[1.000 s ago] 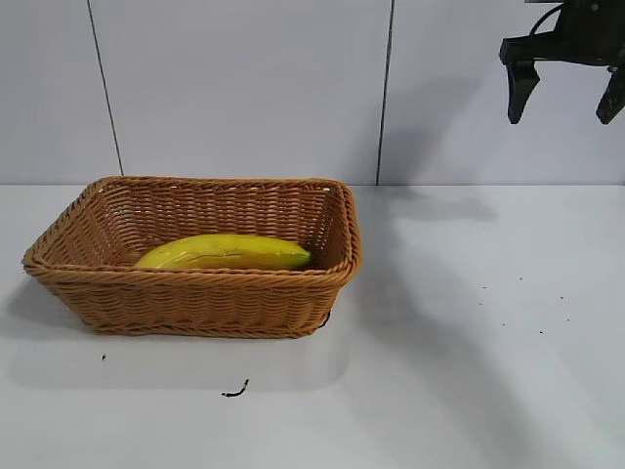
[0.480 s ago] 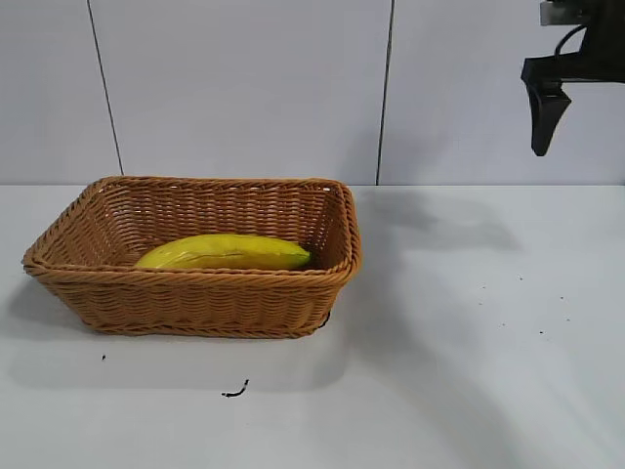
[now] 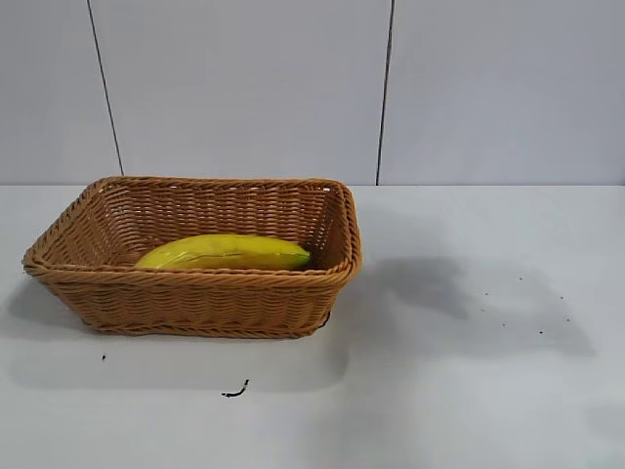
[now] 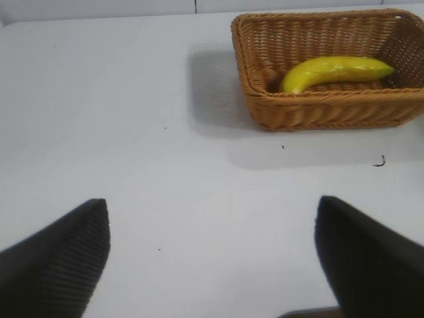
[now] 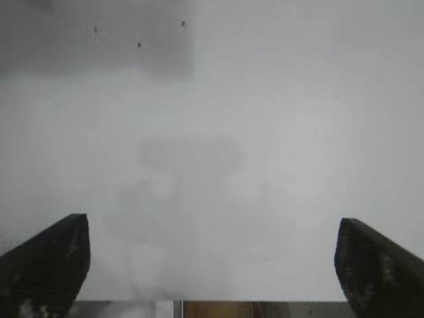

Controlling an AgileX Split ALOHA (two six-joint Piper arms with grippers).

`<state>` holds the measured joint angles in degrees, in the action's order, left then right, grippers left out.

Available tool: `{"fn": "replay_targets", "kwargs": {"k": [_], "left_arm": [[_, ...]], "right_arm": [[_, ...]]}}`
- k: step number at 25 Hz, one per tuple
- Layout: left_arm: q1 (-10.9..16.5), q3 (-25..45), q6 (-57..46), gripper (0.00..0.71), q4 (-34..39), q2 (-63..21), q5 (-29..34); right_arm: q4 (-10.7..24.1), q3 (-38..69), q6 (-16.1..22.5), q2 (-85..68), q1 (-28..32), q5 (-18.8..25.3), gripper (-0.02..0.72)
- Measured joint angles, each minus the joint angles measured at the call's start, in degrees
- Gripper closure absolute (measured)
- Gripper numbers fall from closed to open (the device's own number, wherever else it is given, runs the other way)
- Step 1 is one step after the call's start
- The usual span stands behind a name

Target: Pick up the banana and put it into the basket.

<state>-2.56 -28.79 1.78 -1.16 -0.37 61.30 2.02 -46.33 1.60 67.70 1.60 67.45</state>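
The banana (image 3: 224,252) lies inside the basket (image 3: 195,298), flat on its floor and along its length, with its greenish tip close to the basket's right end wall in the exterior view. The near rim hides the fruit's lower edge there. The left wrist view shows the banana's curve bowing away from that camera and a strip of woven floor bare around it.

The basket sits on the white surface (image 3: 469,391), left of the middle in the exterior view, its far rim short of the line where the surface meets the panelled wall (image 3: 244,88). To its right the surface lies wide and bare but for a soft shadow and a few dark specks (a small dark curl (image 3: 234,392) also lies in front of the basket, apart from it).

Neither arm shows in the exterior view. The left end effector (image 4: 212,258) hangs over bare surface well apart from the basket, its two dark fingers (image 4: 56,262) spread wide with nothing between them. The right end effector (image 5: 212,265) is likewise released, its fingers (image 5: 46,265) far apart over plain surface, holding nothing.
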Motion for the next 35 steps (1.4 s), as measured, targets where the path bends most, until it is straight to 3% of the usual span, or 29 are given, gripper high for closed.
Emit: {"fn": "replay_targets", "kwargs": {"k": [8,24,35], "left_arm": [[0.0,0.0,0.0,0.075,0.0,0.0,0.0],[0.0,0.0,0.0,0.075,0.0,0.0,0.0],[0.0,0.0,0.0,0.075,0.0,0.0,0.0]], "right_arm": [[-1.12,16.72,-1.6,-24.51,0.0,-7.25,0.014],[-2.58,17.8,-1.9,-65.7,0.0,-8.76,0.014],[-2.53,17.85,-1.6,-67.95,0.0,-8.71,0.014]]}}
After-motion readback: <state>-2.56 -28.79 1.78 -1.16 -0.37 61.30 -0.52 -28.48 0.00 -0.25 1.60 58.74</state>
